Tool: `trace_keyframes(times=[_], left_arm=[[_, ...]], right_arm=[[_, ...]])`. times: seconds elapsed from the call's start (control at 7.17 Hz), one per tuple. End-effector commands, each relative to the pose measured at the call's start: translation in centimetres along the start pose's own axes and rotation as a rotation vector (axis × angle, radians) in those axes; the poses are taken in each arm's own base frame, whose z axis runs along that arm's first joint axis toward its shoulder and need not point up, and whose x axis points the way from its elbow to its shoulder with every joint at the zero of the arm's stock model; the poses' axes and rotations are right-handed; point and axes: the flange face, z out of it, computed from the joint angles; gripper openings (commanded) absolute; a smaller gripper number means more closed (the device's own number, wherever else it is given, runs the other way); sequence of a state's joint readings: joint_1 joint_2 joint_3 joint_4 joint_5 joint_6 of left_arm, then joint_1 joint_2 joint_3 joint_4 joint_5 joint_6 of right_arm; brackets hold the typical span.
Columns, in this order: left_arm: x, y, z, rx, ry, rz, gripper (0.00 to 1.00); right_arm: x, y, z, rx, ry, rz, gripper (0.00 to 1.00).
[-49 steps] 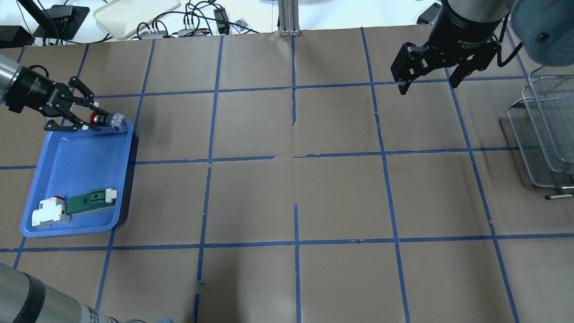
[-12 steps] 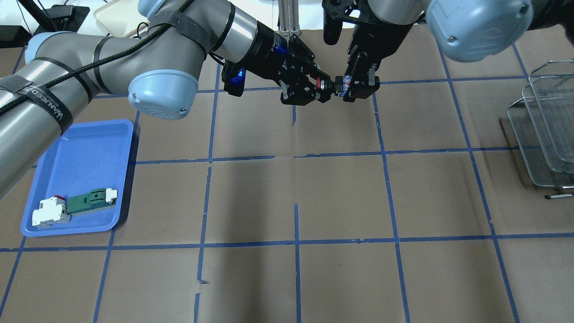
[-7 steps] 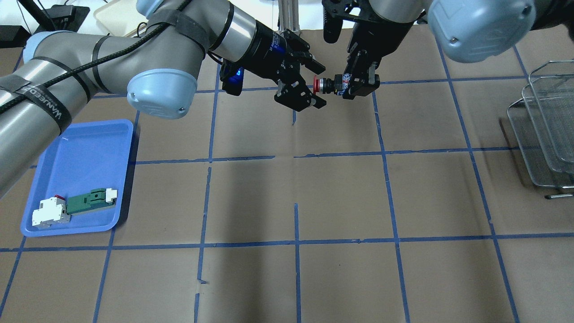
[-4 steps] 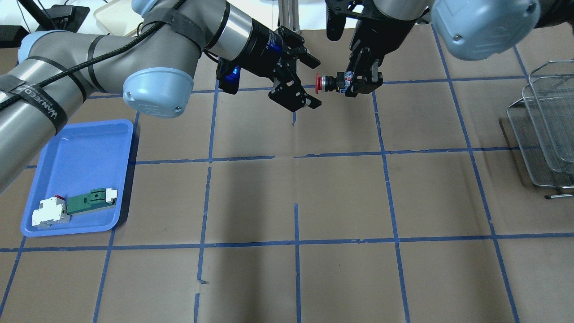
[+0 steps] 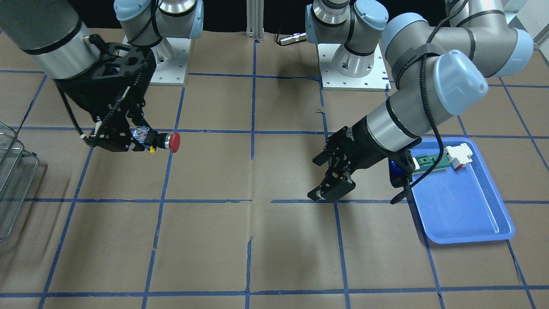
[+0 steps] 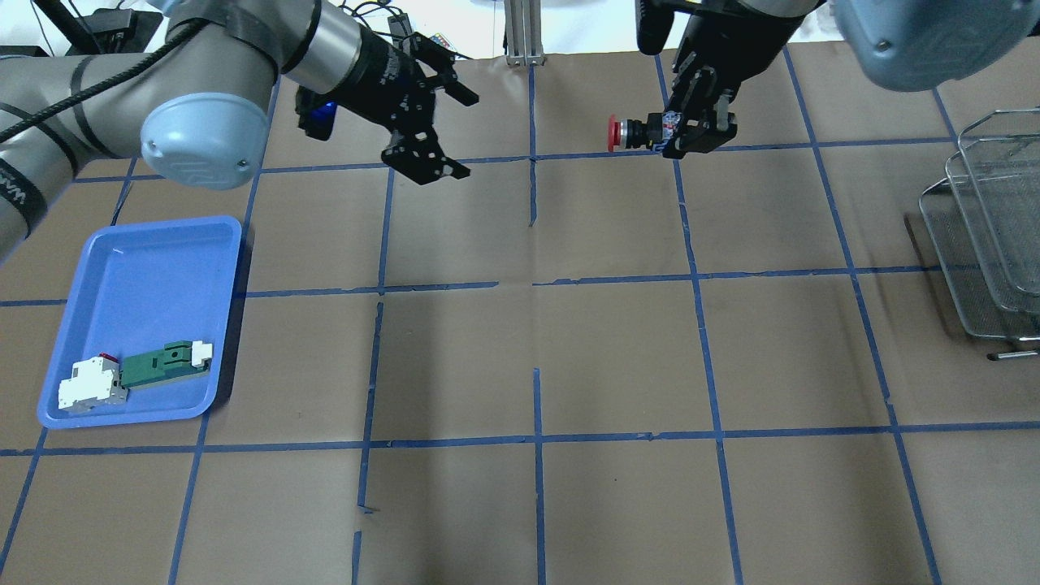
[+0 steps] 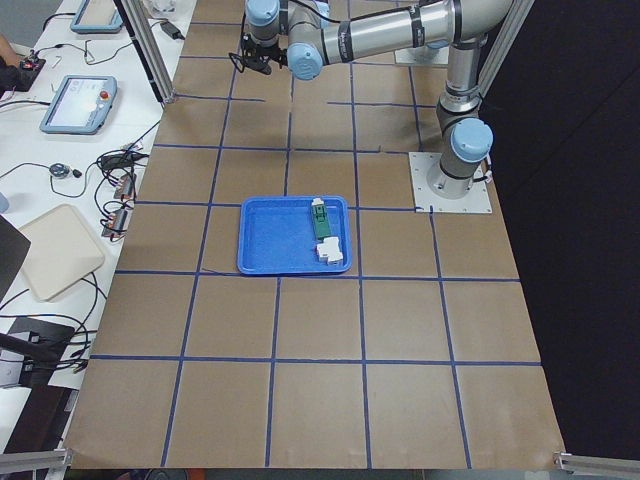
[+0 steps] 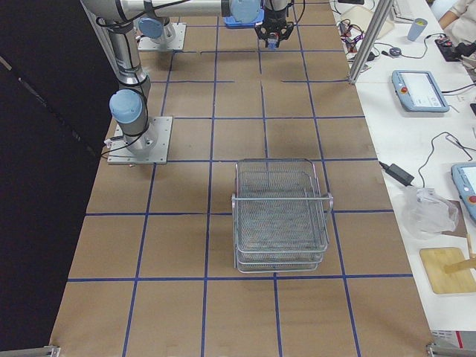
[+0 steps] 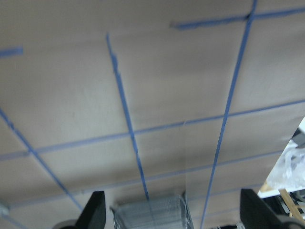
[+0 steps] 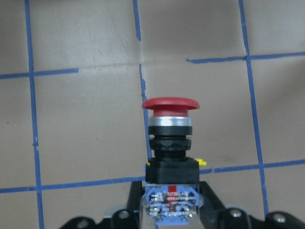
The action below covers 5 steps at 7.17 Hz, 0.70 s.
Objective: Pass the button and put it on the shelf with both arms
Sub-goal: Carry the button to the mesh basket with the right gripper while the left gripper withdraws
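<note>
1 button (image 6: 638,133) clamped in R jaws, midair | L jaws spread, empty

Button (image 6: 630,133) between tray (image 6: 150,284) and shelf (image 6: 988,244)

Consists of two jointed limbs, the left arm (image 5: 399,116) and the right arm (image 5: 47,38), built from silver-grey tube links with rounded pale-blue joint caps (image 5: 461,79). Stands on square silvery base plates (image 5: 369,82) dotted with screw holes. Wears black straps (image 5: 409,58) round the left arm, binding a black cable (image 5: 424,81) along the links. Bears white lettering on one strap in the overhead view. Narrows at each wrist to a black collar, then a black two-finger claw of open linkage bars: left gripper (image 5: 314,179), right gripper (image 5: 139,138). Glows from a small blue light (image 5: 394,165) beside the left wrist. Shows round screw heads on the right finger links.
</note>
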<state>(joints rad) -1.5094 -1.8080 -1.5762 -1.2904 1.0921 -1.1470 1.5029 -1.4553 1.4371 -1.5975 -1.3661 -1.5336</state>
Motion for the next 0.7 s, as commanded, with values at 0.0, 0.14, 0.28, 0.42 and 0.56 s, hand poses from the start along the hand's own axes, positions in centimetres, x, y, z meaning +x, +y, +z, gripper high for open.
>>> trace_keyframes(times=[0.0, 0.14, 0.28, 0.42, 0.56], left_arm=[[-4.1, -2.9, -4.8, 0.173, -0.234, 0.300, 1.00], [-5.7, -1.9, -8.5, 0.272, -0.335, 0.465, 1.00], [-7.3, 0.3, -11.1, 0.253, -0.377, 0.632, 1.00], [-8.5, 1.6, -13.3, 0.283, -0.419, 0.682, 1.00], [-9.5, 2.4, -15.1, 0.363, -0.498, 0.693, 1.00]], right_arm=[[1.6, 10.4, -1.9, -0.035, 0.003, 0.072, 0.00], [2.3, 16.5, -2.4, -0.068, 0.013, 0.057, 0.00], [3.1, 21.2, -2.2, -0.072, 0.015, 0.050, 0.00], [4.7, 25.7, -0.7, -0.126, 0.023, -0.012, 0.00], [5.4, 30.7, -0.4, -0.173, 0.031, -0.019, 0.00]])
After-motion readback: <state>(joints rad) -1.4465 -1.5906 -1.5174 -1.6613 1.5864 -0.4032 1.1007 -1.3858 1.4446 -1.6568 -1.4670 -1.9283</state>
